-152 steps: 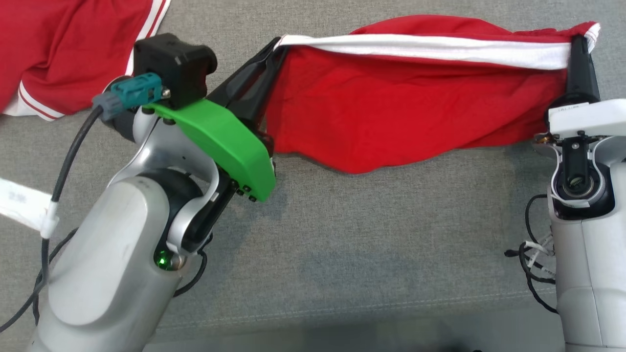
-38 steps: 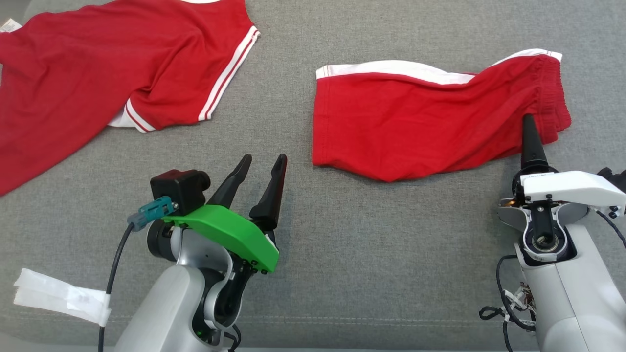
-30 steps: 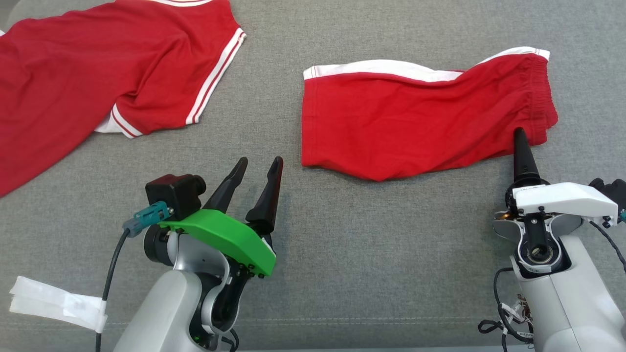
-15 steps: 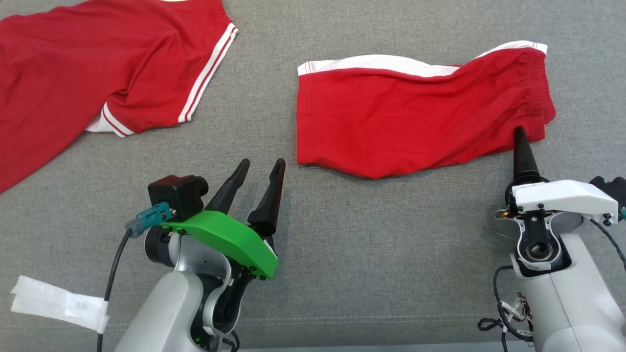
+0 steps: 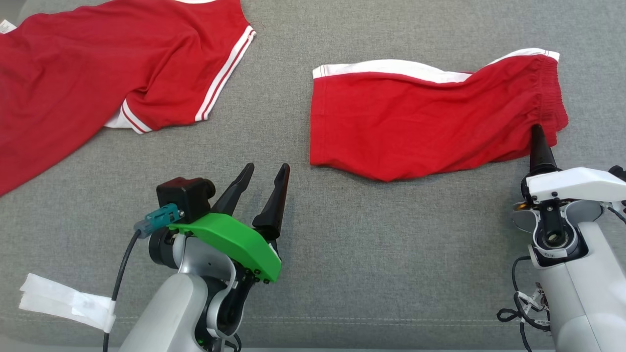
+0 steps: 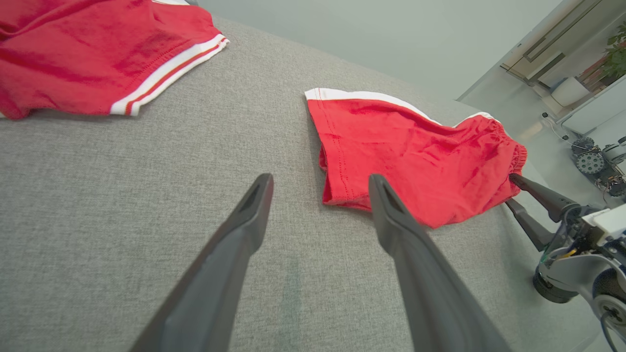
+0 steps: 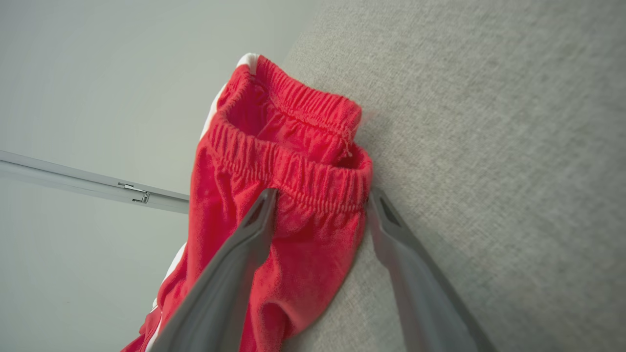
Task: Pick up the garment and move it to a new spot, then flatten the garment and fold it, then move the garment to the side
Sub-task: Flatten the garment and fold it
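Shorts lie flat toward the cushion's far right. A shirt sits far left. The left gripper hovers near the front edge, jaws apart, empty. The right gripper's parted jaws straddle the waistband corner, seemingly to pinch it and drag the folded shorts aside.

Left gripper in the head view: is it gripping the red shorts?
No, the left gripper stands open above the grey cloth surface, beside the red shorts and clear of them.

Bench, grey woven cover, seamed front edge; pale glossy floor beyond; possibly a potted plant, far corner
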